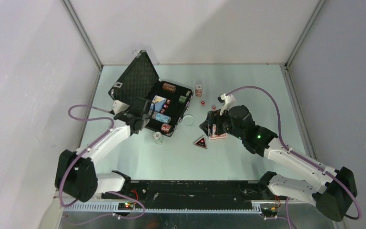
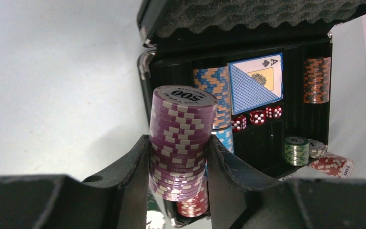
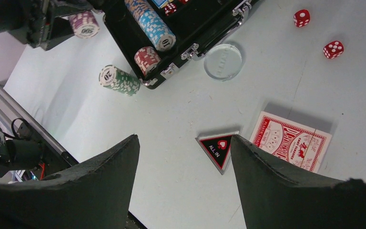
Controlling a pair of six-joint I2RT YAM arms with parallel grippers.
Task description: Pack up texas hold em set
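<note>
The black briefcase [image 1: 136, 83] lies open at the back left, its foam lid [image 2: 248, 19] raised. Inside are chip stacks [image 2: 214, 90], a blue deck [image 2: 255, 81] and three red dice [image 2: 257, 117]. My left gripper [image 2: 178, 162] is shut on a purple chip stack [image 2: 181, 138], held just over the case's near-left corner. My right gripper [image 3: 183, 157] hangs open above the table, with nothing between its fingers. The black-red triangle [image 3: 218, 149] lies just beyond its right finger, and the red deck [image 3: 293, 148] is flat beside that.
A green chip stack [image 3: 119, 78] lies on the table in front of the case. A clear disc [image 3: 224, 61] sits by the latches. Two red dice [image 3: 301, 17] [image 3: 333, 49] are loose to the right. Another chip stack [image 1: 198, 90] stands just right of the case.
</note>
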